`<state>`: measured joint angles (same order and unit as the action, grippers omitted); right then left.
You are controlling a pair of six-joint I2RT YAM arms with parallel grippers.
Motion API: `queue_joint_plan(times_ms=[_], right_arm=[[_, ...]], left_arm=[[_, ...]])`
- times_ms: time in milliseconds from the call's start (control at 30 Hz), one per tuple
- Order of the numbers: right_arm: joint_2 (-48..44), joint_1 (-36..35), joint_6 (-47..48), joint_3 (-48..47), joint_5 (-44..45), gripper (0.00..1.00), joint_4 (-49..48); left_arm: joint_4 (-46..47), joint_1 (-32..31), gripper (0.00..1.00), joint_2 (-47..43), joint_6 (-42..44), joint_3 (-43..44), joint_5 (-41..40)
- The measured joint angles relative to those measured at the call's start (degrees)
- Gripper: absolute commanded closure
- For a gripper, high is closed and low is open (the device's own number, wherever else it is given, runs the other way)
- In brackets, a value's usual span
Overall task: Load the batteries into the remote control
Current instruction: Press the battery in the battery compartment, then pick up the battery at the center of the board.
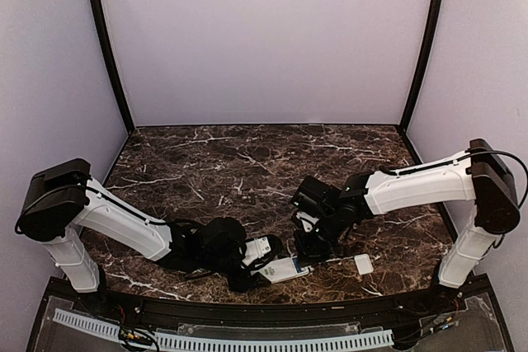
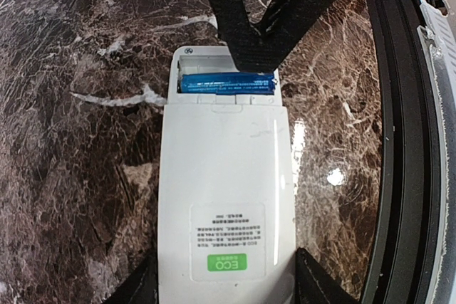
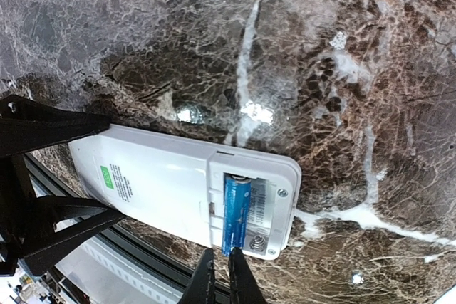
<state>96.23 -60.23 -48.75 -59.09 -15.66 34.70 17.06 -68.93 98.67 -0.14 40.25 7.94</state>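
Observation:
The white remote control [image 2: 224, 197] lies back-up on the marble, green label towards my left wrist. My left gripper [image 2: 226, 284] is shut on its label end, one finger on each long side. The battery compartment at the far end is open. One blue battery [image 2: 226, 83] lies in it; it also shows in the right wrist view [image 3: 236, 213] beside an empty slot with a spring [image 3: 255, 241]. My right gripper [image 3: 222, 277] is shut, its tips right at the battery's near end. In the top view the remote [image 1: 285, 269] sits between left gripper [image 1: 262, 257] and right gripper [image 1: 307, 246]. No second battery is in view.
A small white cover piece [image 1: 364, 265] lies on the marble right of the remote. The black raised rail [image 2: 406, 140] of the table's near edge runs close alongside the remote. White walls enclose the table at the back and both sides.

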Motion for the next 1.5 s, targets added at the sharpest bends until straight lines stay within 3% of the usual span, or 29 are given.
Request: queue_joint_plan(times_ms=[967, 1167, 1233, 1400, 1500], right_arm=[[3.19, 0.7, 0.26, 0.28, -1.4, 1.0, -1.14], [0.24, 3.02, 2.67, -4.72, 3.8, 0.9, 6.27], [-3.08, 5.66, 2.89, -6.01, 6.71, 0.86, 9.22], [-10.36, 16.24, 3.37, -5.53, 14.99, 0.66, 15.72], [-9.84, 21.18, 4.33, -3.85, 18.34, 0.62, 17.73]], left_arm=[[-0.02, 0.0, 0.99, 0.04, 0.39, 0.02, 0.0], [-0.02, 0.0, 0.97, 0.11, 0.37, 0.09, 0.02], [-0.02, 0.0, 0.96, 0.11, 0.37, 0.11, 0.02], [-0.04, 0.0, 0.89, 0.11, 0.39, 0.11, 0.0], [-0.04, 0.0, 0.87, 0.11, 0.39, 0.13, 0.0]])
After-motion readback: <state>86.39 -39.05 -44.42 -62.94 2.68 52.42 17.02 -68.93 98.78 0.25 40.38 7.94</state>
